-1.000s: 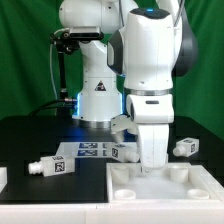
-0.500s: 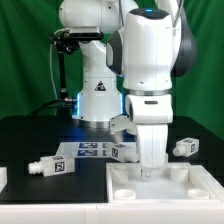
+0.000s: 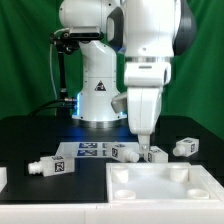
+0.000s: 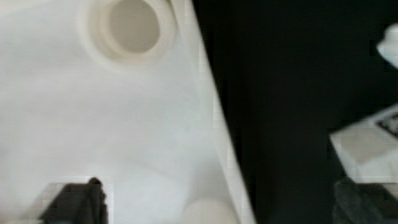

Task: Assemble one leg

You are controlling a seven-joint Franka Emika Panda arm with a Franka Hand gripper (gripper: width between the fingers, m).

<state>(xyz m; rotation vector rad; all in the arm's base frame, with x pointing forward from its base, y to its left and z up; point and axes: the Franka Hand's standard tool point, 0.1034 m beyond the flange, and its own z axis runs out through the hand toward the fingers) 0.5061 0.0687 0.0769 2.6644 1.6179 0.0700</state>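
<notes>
My gripper hangs open and empty just above the far edge of the large white panel. In the wrist view its two dark fingertips stand wide apart with only the panel and black table between them. A round socket shows in the panel. Several white legs with tag markers lie on the table: one at the exterior view's left, one near the middle, one right beside the gripper, one at the right. Part of a leg shows in the wrist view.
The marker board lies flat behind the panel, left of the gripper. The robot's base stands at the back. A small white piece sits at the exterior view's far left edge.
The gripper has lifted off the panel. The leg beside it, hidden behind the hand before, now shows. The other parts have not moved.
</notes>
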